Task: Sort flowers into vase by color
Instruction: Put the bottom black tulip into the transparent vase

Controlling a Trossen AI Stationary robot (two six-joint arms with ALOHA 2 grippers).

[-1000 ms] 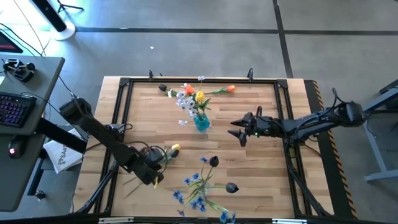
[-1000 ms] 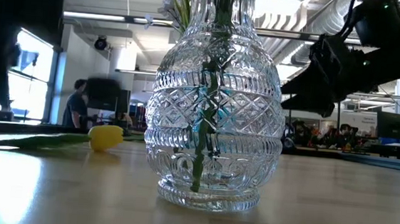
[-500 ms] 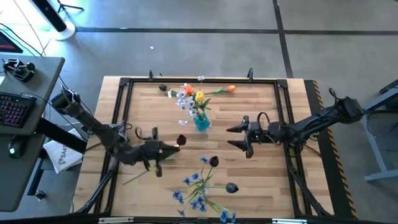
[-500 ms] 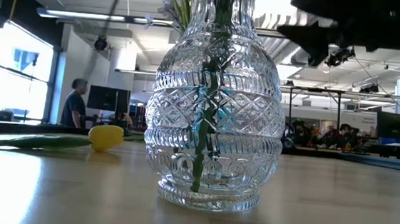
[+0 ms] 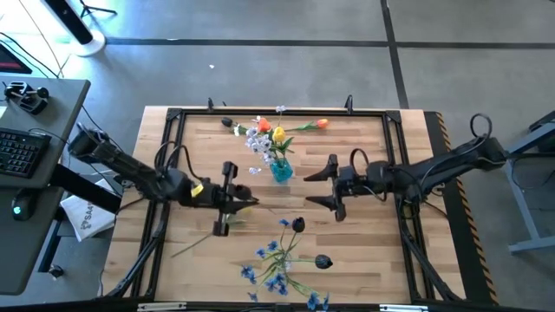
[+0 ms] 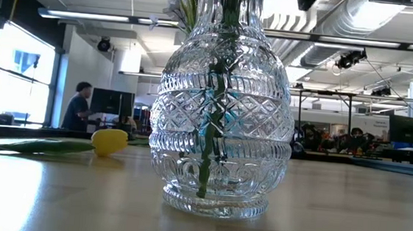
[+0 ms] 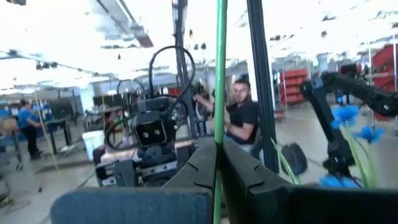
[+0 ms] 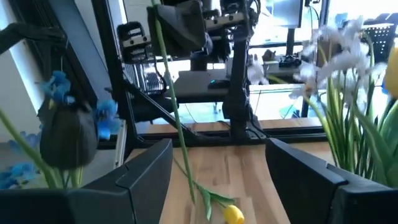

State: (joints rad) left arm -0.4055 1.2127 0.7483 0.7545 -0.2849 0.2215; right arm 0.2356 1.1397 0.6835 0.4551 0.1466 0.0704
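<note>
- A thin green stem (image 7: 219,93) is pinched between the fully closed fingers (image 7: 199,165) of the left gripper (image 5: 234,201), left of centre in the high view; the stem is seen standing straight up through the left wrist view.
- That stem belongs to a dark tulip; the head of a yellow tulip (image 8: 232,214) is seen lying on the wood at the bottom of the right wrist view and at mid-left in the low view.
- The right gripper (image 5: 319,189) is held right of centre in the high view with its fingers (image 8: 146,168) spread wide and nothing between them, pointed toward the left gripper.
- A glass vase (image 5: 281,170) is found at upper centre of the high view, just up and left of the right gripper, with white sprays (image 5: 257,139), an orange tulip and a yellow one already in it.
- Another orange tulip (image 5: 322,124) is laid on the table (image 5: 373,251) near the top edge.
- Blue sprays (image 5: 270,260) and two dark buds (image 5: 298,225) stand in a clear glass vase at lower centre.
- People are seen in the room behind the table.
</note>
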